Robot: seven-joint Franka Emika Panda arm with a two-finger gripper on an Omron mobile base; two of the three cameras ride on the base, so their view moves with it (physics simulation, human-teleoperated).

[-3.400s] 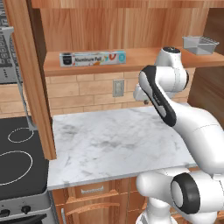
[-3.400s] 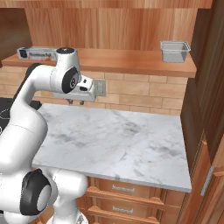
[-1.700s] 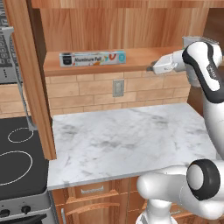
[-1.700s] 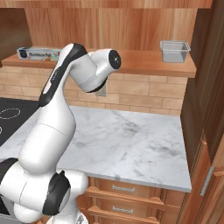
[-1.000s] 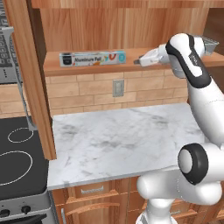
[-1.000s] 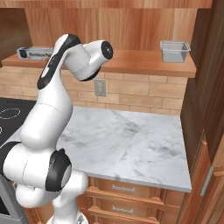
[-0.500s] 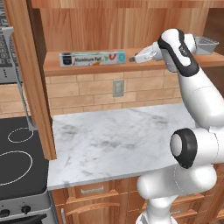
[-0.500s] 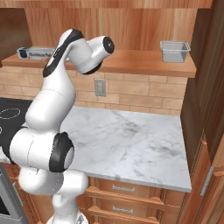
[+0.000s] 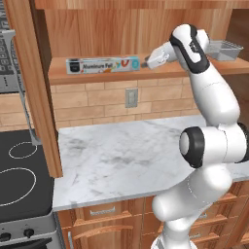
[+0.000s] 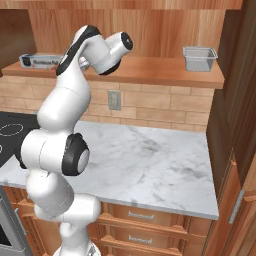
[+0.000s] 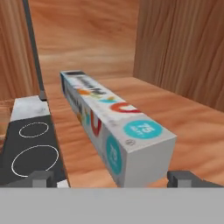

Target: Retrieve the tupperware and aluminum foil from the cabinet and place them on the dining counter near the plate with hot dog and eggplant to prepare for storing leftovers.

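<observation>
Arm (image 9: 209, 92) raised, jaws wide apart

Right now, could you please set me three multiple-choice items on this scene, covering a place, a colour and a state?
1. Where does the aluminum foil lie?
A. on the cabinet shelf
B. on the marble worktop
C. on the stove

2. What colour is the foil box's end nearest the end effector?
A. black
B. teal
C. yellow

3. How is the end effector?
A. shut on the box
B. open, fingertips either side of the box end
C. shut on the tupperware

Answers: 1 A, the box rests on the wooden shelf; 2 B, the hand view shows teal there; 3 B, the tupperware sits apart.
</observation>
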